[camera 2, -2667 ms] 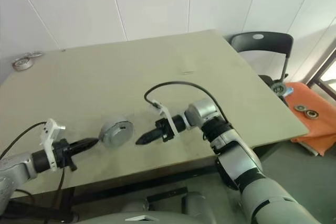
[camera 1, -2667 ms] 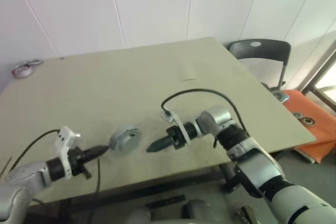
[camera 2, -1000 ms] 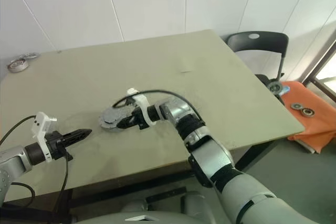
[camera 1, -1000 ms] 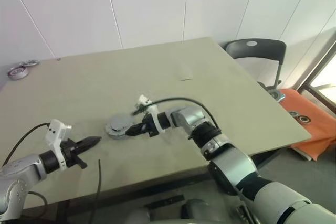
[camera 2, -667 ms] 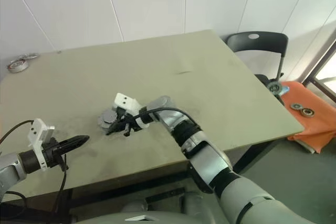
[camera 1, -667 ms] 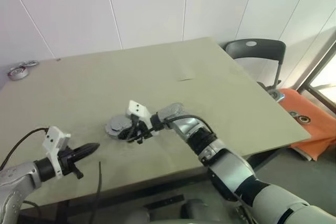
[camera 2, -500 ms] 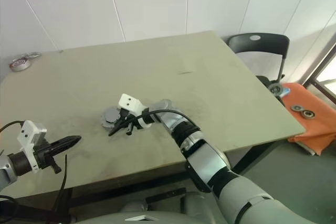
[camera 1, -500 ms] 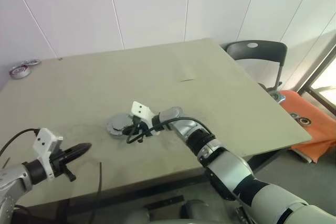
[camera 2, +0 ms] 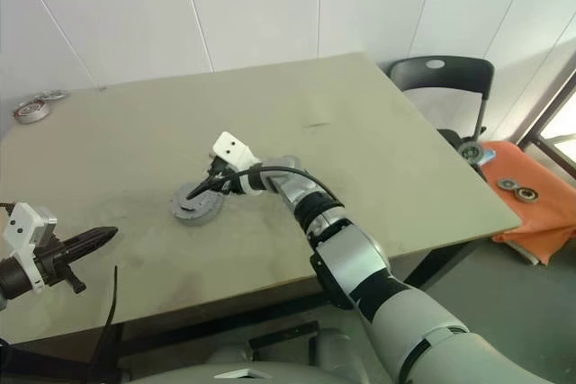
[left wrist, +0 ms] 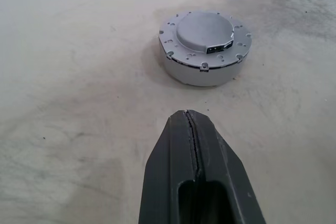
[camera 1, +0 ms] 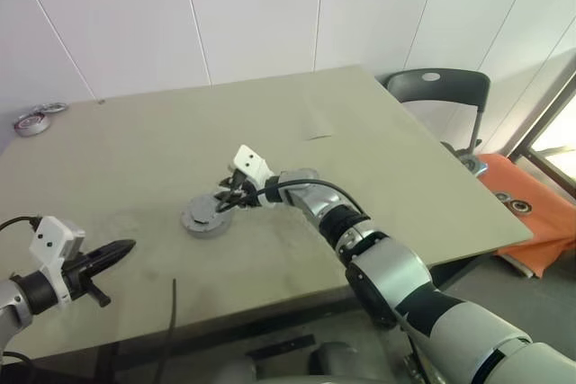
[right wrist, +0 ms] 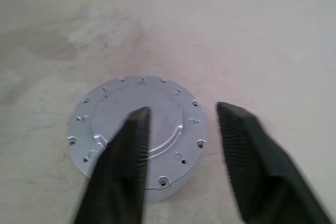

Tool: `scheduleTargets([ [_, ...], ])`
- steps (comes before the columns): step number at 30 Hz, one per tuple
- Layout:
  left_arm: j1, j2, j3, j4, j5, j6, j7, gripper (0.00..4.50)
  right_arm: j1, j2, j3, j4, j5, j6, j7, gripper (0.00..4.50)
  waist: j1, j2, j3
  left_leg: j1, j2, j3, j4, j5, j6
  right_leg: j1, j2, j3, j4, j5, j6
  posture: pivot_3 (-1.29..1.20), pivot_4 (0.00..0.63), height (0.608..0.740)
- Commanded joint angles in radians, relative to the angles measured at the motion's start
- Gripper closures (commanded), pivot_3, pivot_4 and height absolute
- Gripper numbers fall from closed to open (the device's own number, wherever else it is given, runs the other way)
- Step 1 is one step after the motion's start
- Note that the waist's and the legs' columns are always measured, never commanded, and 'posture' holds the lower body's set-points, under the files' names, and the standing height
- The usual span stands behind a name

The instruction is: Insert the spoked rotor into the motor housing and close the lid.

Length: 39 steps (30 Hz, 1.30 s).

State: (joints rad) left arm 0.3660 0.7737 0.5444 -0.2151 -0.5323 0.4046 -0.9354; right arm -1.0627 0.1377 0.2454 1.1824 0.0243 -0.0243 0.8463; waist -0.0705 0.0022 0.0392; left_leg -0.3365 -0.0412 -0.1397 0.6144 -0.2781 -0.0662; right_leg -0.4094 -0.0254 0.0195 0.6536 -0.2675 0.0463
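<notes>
Silver-grey and squat, the motor housing sits on the near-left part of the table with its lid already on: a flat round cover with a raised centre and a ring of small screw holes near its rim. Neither copper windings nor the spoked rotor can be seen; whether the rotor is inside cannot be told.

Just above the housing's far-right edge hangs the right gripper, its two black fingers spread apart with the lid showing between them. From the wrist camera the fingertips stand over the cover and do not close on anything. In the head views the right arm reaches across from the right, a white camera block near its wrist.

Well apart from the housing, toward the table's near-left edge, the left gripper points at it with its black fingers pressed together, holding nothing.

At the far-left corner of the table lie a couple of small round metal parts. Beyond the table's right corner stands a dark chair, and an orange cloth carrying small round parts lies lower right.
</notes>
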Motion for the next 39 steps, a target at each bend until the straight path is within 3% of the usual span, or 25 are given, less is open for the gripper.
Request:
scheduleTargets([
  [1,-0.014,0.002,0.033,-0.008,-0.014,-0.011,-0.001,4.5,-0.062,0.14,-0.024,-0.015,0.026,0.023,0.068,1.17,0.0,0.0,0.0,0.0,0.0,0.0,0.0,0.0,0.0,0.0,0.0,0.0,0.0,0.0,0.0,0.0,0.0,0.74],
  [3,-0.011,0.001,0.033,-0.01,-0.012,-0.012,0.0,4.5,-0.055,0.143,-0.004,-0.021,0.011,0.024,0.11,0.55,-0.001,0.0,0.0,0.0,0.0,0.0,0.0,0.0,0.0,0.0,0.0,0.0,0.0,0.0,0.0,0.0,0.0,0.74],
  [8,-0.011,-0.013,0.022,-0.017,-0.01,-0.014,0.012,4.5,-0.04,0.169,0.045,0.008,-0.053,-0.015,0.086,0.55,0.0,0.0,0.0,0.0,0.0,0.0,0.0,0.0,0.0,0.0,0.0,0.0,0.0,0.0,0.0,0.0,0.0,0.74],
  [16,0.009,-0.053,0.006,-0.054,-0.006,-0.01,0.038,4.5,-0.083,0.228,0.005,0.039,-0.039,-0.013,-0.041,0.55,0.0,0.0,0.0,0.0,0.0,0.0,0.0,0.0,0.0,0.0,0.0,0.0,0.0,0.0,0.0,0.0,0.0,0.74],
  [29,0.003,-0.081,0.001,-0.084,-0.029,0.026,0.08,4.5,-0.036,0.248,0.027,0.012,-0.04,-0.013,0.001,0.55,0.0,0.0,0.0,0.0,0.0,0.0,0.0,0.0,0.0,0.0,0.0,0.0,0.0,0.0,0.0,0.0,0.0,0.74],
  [35,-0.052,-0.068,-0.006,-0.018,0.017,-0.004,0.106,4.5,-0.036,0.25,0.026,0.015,-0.039,-0.004,-0.007,0.55,0.0,0.0,0.0,0.0,0.0,0.0,0.001,0.0,0.0,0.0,0.0,0.0,0.001,0.0,0.0,0.0,0.0,0.74],
  [39,-0.176,-0.062,-0.047,0.115,0.078,-0.058,0.132,4.5,-0.051,0.238,0.002,0.013,-0.019,0.003,-0.027,0.55,0.002,-0.001,-0.001,0.001,0.0,-0.001,0.001,0.0,0.0,0.0,0.001,-0.001,0.002,0.0,0.0,0.0,0.0,0.74],
])
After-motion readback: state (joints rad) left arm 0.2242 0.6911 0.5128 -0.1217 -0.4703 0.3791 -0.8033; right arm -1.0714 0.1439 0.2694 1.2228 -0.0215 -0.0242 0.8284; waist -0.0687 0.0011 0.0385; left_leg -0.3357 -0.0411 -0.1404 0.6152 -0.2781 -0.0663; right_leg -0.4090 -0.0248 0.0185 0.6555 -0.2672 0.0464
